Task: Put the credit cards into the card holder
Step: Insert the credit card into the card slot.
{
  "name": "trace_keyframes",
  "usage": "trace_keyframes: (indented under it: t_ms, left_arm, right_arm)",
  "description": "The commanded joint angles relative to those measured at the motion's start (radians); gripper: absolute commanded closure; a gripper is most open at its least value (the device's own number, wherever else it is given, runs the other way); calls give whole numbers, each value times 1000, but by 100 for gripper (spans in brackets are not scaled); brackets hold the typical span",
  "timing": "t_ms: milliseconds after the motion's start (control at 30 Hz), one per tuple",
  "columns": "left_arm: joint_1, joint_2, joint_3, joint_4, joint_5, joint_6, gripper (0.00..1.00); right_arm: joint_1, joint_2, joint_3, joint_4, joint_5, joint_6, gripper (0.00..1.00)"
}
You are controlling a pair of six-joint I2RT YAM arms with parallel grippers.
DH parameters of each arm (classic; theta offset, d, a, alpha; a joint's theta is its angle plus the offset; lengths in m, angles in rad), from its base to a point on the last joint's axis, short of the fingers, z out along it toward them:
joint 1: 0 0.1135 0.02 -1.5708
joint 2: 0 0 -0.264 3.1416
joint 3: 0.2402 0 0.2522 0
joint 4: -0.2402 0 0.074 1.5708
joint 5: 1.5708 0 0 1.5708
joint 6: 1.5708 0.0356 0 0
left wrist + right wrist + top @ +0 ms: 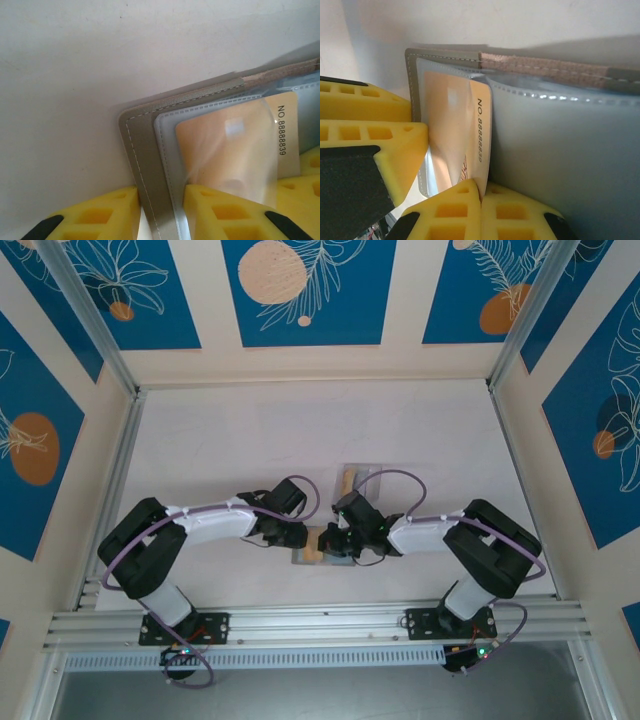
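Note:
The card holder (145, 150) lies open on the white table, grey cover outside, pale bluish clear pockets inside (560, 150). My left gripper (161, 192) is part open over its cover edge and outer pocket, yellow fingers (100, 215) on either side. An orange-tan credit card (480, 130) marked "NO. 88888839" sits partly inside a clear pocket (220, 145). My right gripper (481, 192) is shut on that card's near edge. From above, both grippers meet over the holder (308, 556), the left gripper (300, 537) on its left and the right gripper (336, 540) on its right.
A clear plastic box (362, 478) with something tan in it lies just behind the grippers. White tabletop (230, 440) stretches to the back and sides. Metal frame rails (120, 460) border the table.

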Motion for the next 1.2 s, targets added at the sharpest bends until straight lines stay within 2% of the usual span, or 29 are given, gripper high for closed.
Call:
trace_keyframes:
  t_ms: [0, 133, 367, 433, 500, 633, 733, 867, 967, 1167]
  left_arm:
    - [-38, 87, -31, 106, 48, -4, 70]
    - [-39, 78, -42, 107, 37, -17, 69]
    - [-38, 62, -77, 132, 35, -36, 67]
    - [-38, 60, -81, 146, 47, -40, 67]
    - [-38, 51, -86, 158, 61, -48, 67]
    - [-37, 8, -98, 181, 82, -62, 66]
    - [-28, -25, -118, 212, 117, -73, 65]
    - [-21, -46, -133, 205, 116, -70, 65]
    - [-18, -50, -143, 206, 111, -67, 65]
    - [-17, -42, -159, 219, 117, -64, 65]
  right_arm:
    - [16, 61, -33, -90, -13, -36, 96]
    - [16, 13, -19, -142, -28, -75, 82]
    - [-18, -90, 71, -410, -119, -220, 59]
    - [-29, -102, 99, -472, -120, -251, 56]
    - [-42, -108, 127, -518, -107, -278, 60]
    - [-60, -89, 174, -545, -78, -298, 83]
    - [-59, -50, 225, -574, -34, -305, 94]
    - [-41, 6, 290, -625, 41, -311, 100]
    - [-23, 45, 318, -664, 98, -306, 100]
    - [9, 96, 347, -680, 134, -287, 100]
